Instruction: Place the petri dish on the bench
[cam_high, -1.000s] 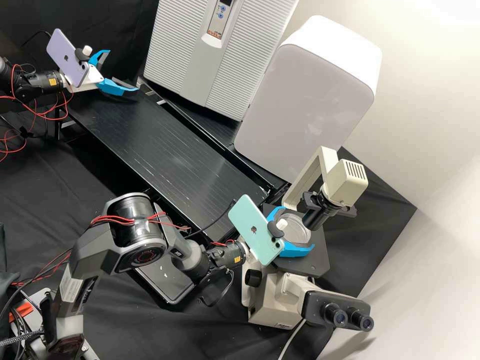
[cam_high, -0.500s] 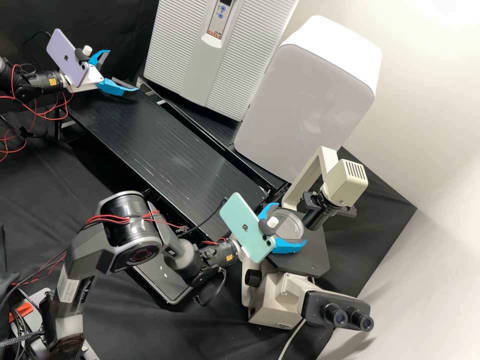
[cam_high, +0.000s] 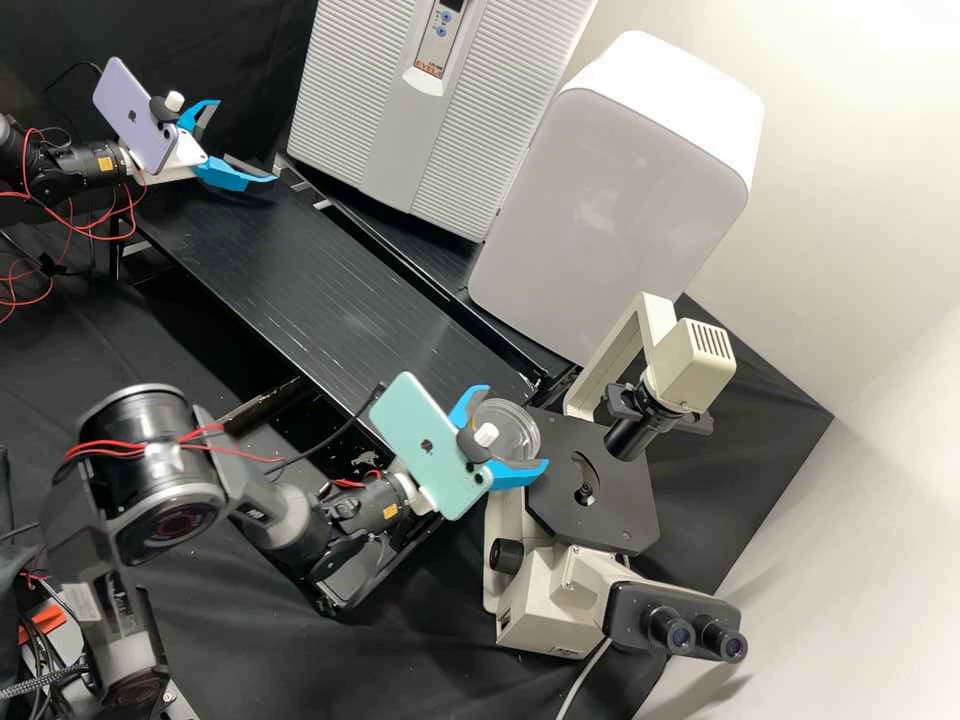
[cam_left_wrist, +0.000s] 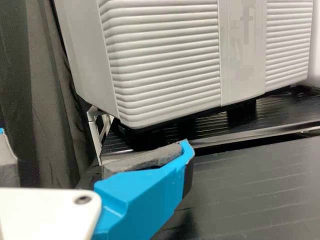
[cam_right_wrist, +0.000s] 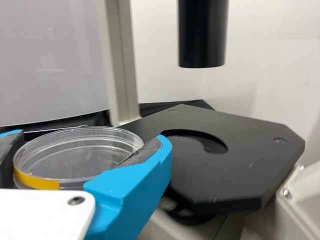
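Note:
My right gripper is shut on the clear petri dish, holding it level beside the near left edge of the microscope stage. In the right wrist view the petri dish, with a yellow band on its side, sits between the pads of the right gripper. At the far left end of the black bench, my left gripper stands open and holds nothing. One blue finger of it shows large in the left wrist view, over the bench.
The microscope stands at the right, its black stage beside the dish and its lamp arm rising behind. A ribbed grey device and a white rounded box line the bench's back side.
My right gripper has moved left with the petri dish, off from above the microscope stage to its left edge, and the stage's opening has come into view. The left arm has kept still.

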